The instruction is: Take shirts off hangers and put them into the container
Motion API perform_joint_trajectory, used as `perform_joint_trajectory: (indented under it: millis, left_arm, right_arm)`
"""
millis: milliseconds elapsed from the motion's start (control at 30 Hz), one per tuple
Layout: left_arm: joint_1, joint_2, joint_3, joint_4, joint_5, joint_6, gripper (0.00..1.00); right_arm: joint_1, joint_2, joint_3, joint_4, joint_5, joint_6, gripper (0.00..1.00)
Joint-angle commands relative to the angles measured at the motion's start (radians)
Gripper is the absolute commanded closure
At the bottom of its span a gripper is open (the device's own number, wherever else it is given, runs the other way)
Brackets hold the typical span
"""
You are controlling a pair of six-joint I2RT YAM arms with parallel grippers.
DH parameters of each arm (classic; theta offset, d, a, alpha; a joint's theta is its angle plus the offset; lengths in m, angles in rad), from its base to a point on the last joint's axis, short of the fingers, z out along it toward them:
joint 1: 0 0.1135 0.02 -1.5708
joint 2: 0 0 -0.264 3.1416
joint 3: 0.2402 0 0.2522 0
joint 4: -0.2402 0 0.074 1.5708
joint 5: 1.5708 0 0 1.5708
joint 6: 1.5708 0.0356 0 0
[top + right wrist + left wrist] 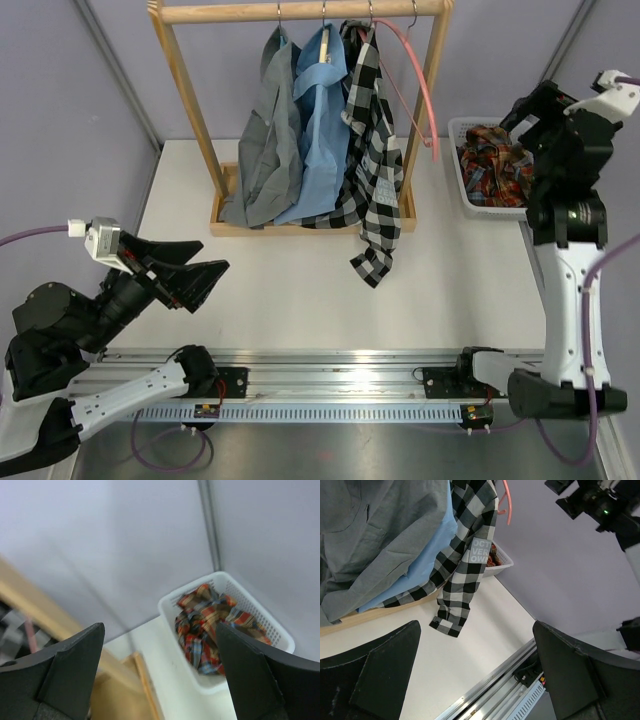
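Three shirts hang on the rack: a grey one [265,140], a light blue one [320,120] and a black-and-white checked one [370,160] whose sleeve trails onto the table. An empty pink hanger [415,80] hangs at the rack's right end. The red plaid shirt [495,160] lies crumpled in the white container [458,150]. My right gripper [159,626] is open above the container [170,610] and the plaid shirt [210,625], holding nothing. My left gripper [475,625] is open and empty, high over the table at the near left, apart from the checked shirt [470,540].
The wooden rack's top bar [300,12] and its base frame [310,228] stand at the back centre. A metal rail [330,385] carrying both arm bases runs along the near edge. Purple walls close in the back and sides.
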Motion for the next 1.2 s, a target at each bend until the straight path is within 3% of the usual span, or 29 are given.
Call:
perform_joint_trajectory:
  millis: [0,133,400,733,933,1167]
  left_arm:
    - [-0.004,-0.006,0.022,0.047,-0.002,0.02,0.01]
    - [-0.004,-0.009,0.023,0.049,0.016,0.017,0.01]
    - [-0.003,-0.041,-0.023,0.087,0.062,-0.017,0.01]
    - [-0.004,-0.015,-0.055,0.09,0.066,-0.049,0.01]
    - [-0.004,0.063,-0.037,0.106,0.098,-0.049,0.01]
    - [-0.003,0.096,-0.027,0.121,0.121,-0.042,0.01]
  right_arm:
    - [0.027,-0.107,-0.077,-0.123,-0.139,0.026,0.01]
    - [0.029,-0.272,-0.072,-0.275,-0.375,0.069,0.01]
    - [0.029,-0.406,-0.104,-0.309,-0.987,0.207,0.01]
    - [0.043,-0.333,-0.084,-0.562,-1.067,0.061,0.01]
    - [0.084,-0.299,-0.112,-0.568,-1.188,0.049,0.01]
    - [0.211,-0.287,-0.144,-0.531,-1.17,0.06,0.01]
